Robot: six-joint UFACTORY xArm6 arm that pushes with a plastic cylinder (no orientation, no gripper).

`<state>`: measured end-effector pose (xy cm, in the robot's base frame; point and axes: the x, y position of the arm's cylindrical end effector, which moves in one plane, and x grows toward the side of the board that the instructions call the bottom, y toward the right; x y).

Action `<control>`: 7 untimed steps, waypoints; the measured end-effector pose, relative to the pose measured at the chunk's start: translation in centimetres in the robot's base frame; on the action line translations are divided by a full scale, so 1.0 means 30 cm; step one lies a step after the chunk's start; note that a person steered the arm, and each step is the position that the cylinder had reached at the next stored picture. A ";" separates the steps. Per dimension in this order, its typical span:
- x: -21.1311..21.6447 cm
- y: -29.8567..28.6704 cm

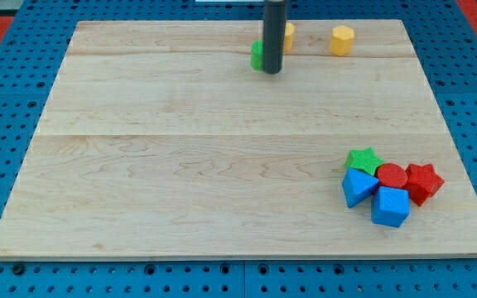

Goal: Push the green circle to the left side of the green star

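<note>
The green circle [257,55] lies near the view's top centre, mostly hidden behind my rod. My tip [272,71] rests on the board just right of and touching the green circle. The green star [363,160] sits far away at the view's lower right, at the upper left of a cluster of blocks. The space left of the star is bare board.
The cluster holds a red circle [392,175], a red star [423,181], a blue triangle-like block [358,187] and a blue cube [390,206]. A yellow block [288,36] is behind my rod; a yellow hexagon [342,40] is right of it. The wooden board [180,165] lies on blue pegboard.
</note>
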<state>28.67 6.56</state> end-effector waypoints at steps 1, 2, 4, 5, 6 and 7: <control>-0.111 0.143; -0.140 0.006; -0.070 -0.227; 0.175 -0.208; 0.358 -0.032; 0.443 -0.017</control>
<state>41.96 6.05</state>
